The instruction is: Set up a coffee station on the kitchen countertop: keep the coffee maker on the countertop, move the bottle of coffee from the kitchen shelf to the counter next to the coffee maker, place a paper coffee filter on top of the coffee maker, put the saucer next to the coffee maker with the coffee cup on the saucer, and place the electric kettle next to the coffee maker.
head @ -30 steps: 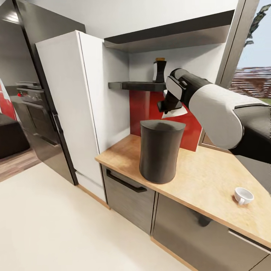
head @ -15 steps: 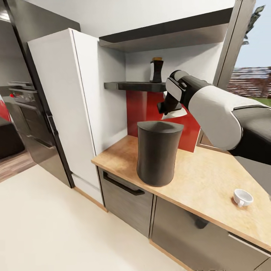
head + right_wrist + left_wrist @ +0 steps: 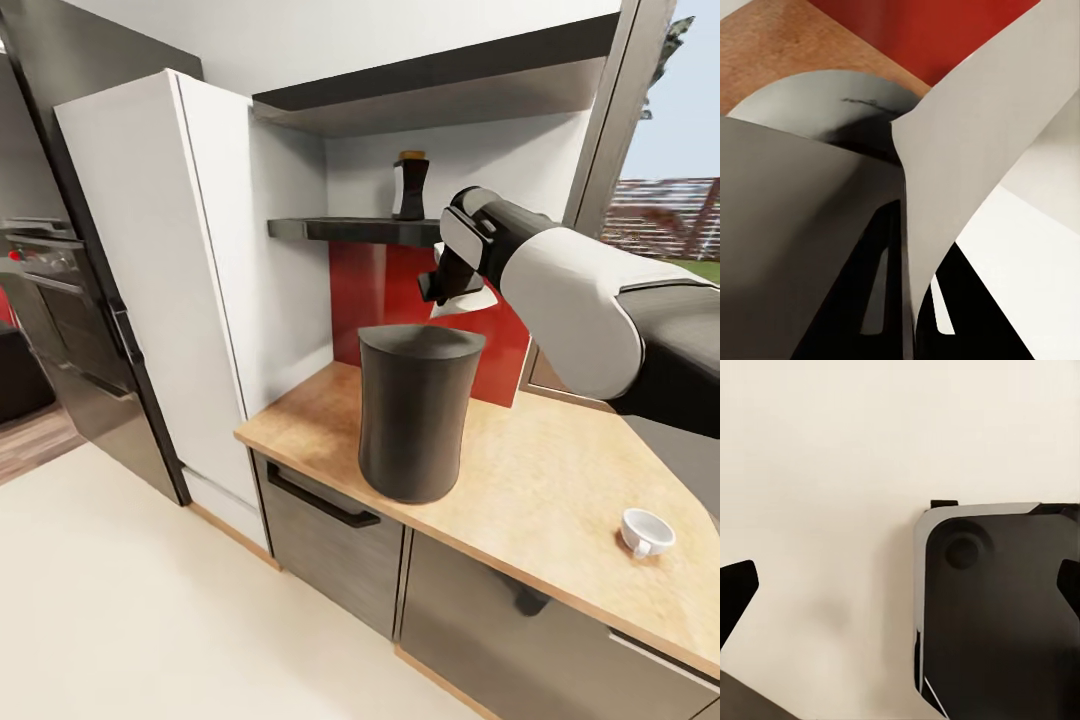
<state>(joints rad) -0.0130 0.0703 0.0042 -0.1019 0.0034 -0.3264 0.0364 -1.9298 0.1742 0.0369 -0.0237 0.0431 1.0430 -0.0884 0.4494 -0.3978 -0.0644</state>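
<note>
White paper filter [image 3: 470, 300] hung pinched in the right gripper [image 3: 450, 285] at centre frame of the head view, just above and behind the dark coffee maker [image 3: 415, 415]; the coffee bottle [image 3: 409, 186] waited on the shelf [image 3: 350, 229], the cup [image 3: 645, 531] at lower right. Left wrist view: both fingertips stood wide apart, holding nothing. Right wrist view: the filter [image 3: 975, 172] overhung the maker's lid [image 3: 817, 105]. Placing the filter looked underway; next, lowering it squarely onto the lid

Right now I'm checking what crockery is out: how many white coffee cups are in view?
1. The small white ceramic coffee cup sits on the wooden countertop, toward its front edge, right of the dark cylindrical coffee maker. Others may be hidden.
</note>
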